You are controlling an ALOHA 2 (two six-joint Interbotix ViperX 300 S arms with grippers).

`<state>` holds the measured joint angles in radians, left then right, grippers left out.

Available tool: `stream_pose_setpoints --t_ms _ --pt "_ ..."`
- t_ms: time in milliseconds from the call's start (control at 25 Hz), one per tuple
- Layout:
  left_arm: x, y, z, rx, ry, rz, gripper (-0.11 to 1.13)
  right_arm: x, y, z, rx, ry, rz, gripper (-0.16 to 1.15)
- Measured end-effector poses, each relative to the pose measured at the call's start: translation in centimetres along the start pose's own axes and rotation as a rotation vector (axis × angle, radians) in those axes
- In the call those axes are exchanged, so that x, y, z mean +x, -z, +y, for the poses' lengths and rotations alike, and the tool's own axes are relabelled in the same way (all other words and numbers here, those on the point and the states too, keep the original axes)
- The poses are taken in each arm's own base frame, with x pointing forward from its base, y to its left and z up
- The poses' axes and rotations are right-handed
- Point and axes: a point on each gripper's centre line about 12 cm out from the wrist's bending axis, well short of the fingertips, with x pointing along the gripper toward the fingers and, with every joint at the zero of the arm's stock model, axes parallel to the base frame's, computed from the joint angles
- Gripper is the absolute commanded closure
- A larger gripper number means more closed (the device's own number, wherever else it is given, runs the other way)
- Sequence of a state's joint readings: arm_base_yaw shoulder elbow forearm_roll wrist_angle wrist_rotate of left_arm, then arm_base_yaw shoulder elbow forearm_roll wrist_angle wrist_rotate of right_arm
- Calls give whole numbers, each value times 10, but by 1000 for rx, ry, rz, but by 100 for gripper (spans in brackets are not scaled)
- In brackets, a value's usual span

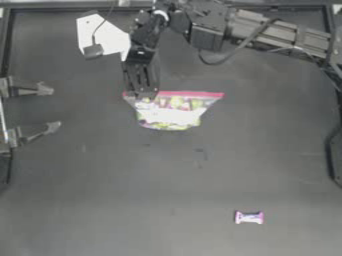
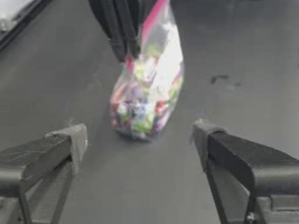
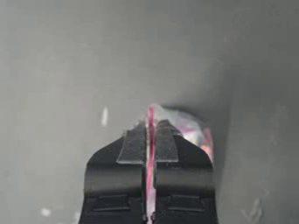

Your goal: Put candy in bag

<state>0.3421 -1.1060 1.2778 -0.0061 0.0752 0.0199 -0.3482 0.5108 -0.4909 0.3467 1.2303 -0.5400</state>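
Observation:
The bag is a clear pouch with a pink seal strip, showing yellow, green and white contents, and it sits at the table's upper middle. My right arm reaches in along the top, and the right gripper is shut on the left end of the seal strip. In the right wrist view its jaws pinch the pink strip, with the bag beyond. The left gripper waits open at the left edge, facing the hanging bag. The candy, tiny and white with pink ends, lies alone at the lower right.
A white sheet-like object at the upper left is part of the right arm. Cables and metal rails fill the upper right corner. Bare dark table stretches between the bag and the candy.

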Motion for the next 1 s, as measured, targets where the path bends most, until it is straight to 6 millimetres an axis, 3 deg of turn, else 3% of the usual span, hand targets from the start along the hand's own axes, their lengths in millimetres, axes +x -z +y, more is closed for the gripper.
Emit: stream_pose_setpoints --t_ms 440,1000 --pt "13 -3 0 -1 2 28 1 -13 12 12 2 51 -47 92" --pt "57 -6 3 10 -11 66 2 -15 31 29 16 94 -107 92"
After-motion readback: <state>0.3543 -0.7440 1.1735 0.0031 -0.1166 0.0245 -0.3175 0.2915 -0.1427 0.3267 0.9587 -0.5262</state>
